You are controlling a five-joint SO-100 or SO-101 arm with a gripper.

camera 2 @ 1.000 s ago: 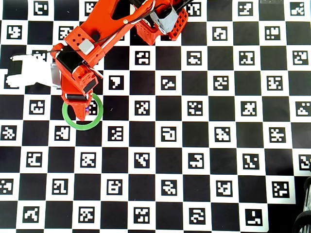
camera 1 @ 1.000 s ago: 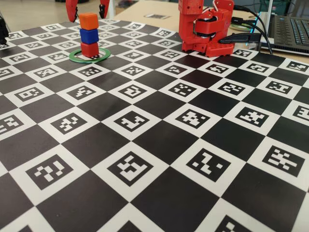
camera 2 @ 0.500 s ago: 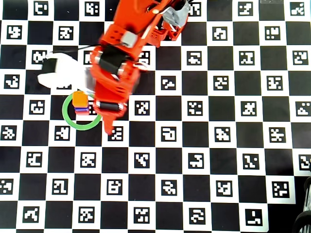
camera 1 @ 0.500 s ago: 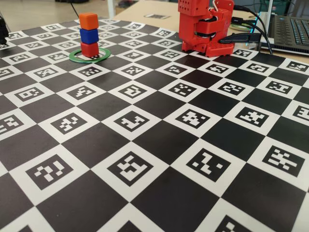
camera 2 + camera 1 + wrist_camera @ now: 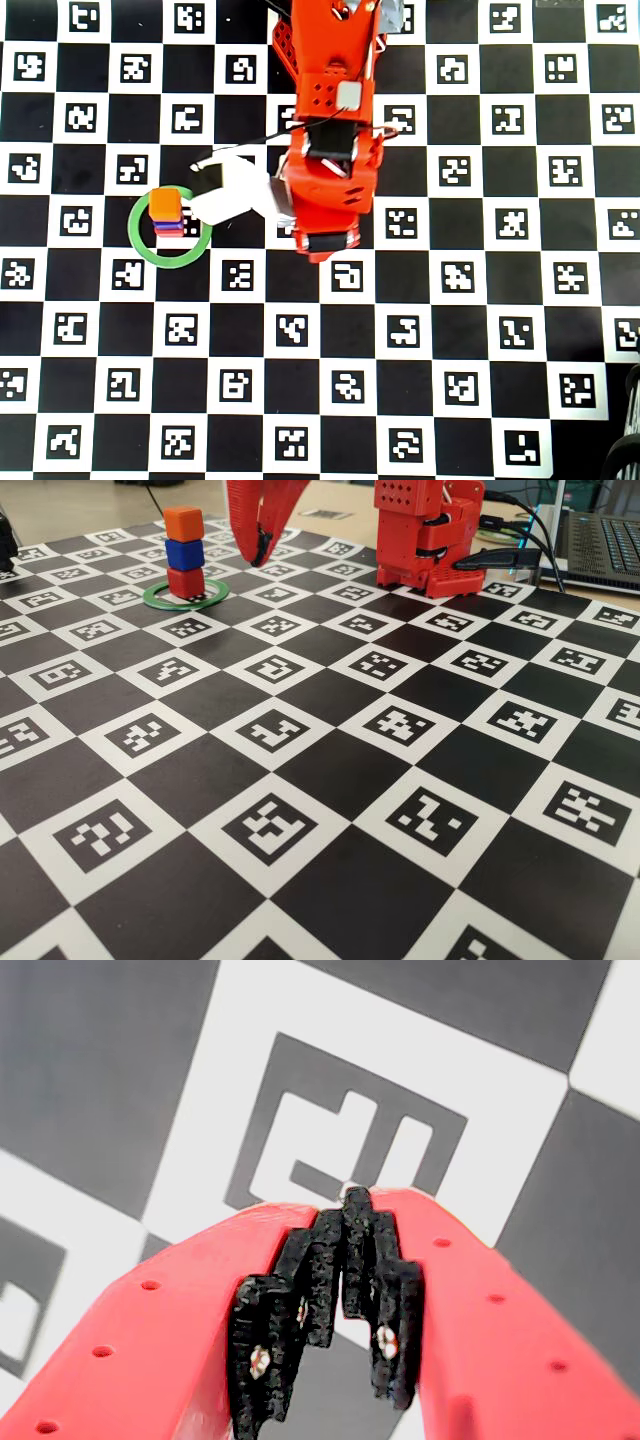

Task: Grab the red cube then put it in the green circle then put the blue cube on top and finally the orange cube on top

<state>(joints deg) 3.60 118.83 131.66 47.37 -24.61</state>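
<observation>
1. The worktop point(image 5: 330, 770) is covered by a black-and-white chequered mat with a coded marker printed in each white square; beyond its far edge in the fixed view a laptop point(image 5: 600, 540) and cables are seen on a wooden surface, with room floor behind.

2. The red arm point(image 5: 330, 150) is seen in the overhead view reaching from the top edge of the mat toward the middle, well to the right of the green circle.

3. The hand point(image 5: 352, 1205) is seen in the wrist view with its black-padded tips pressed together and nothing between them; in the fixed view it point(image 5: 258, 555) hangs above the mat to the right of the green circle, apart from the stack.

4. The green circle point(image 5: 156, 599) lies flat near the far left of the mat in the fixed view.

5. Inside the green circle the red cube point(image 5: 185, 582) is stood on the mat, the blue cube point(image 5: 184, 554) on it and the orange cube point(image 5: 183, 523) on top, the column roughly upright.

6. The task is judged complete as the stack stands; the step in hand appears to be withdrawal.

7. Nothing further is called for than keeping the hand clear of the green circle while the arm is brought to rest.
</observation>
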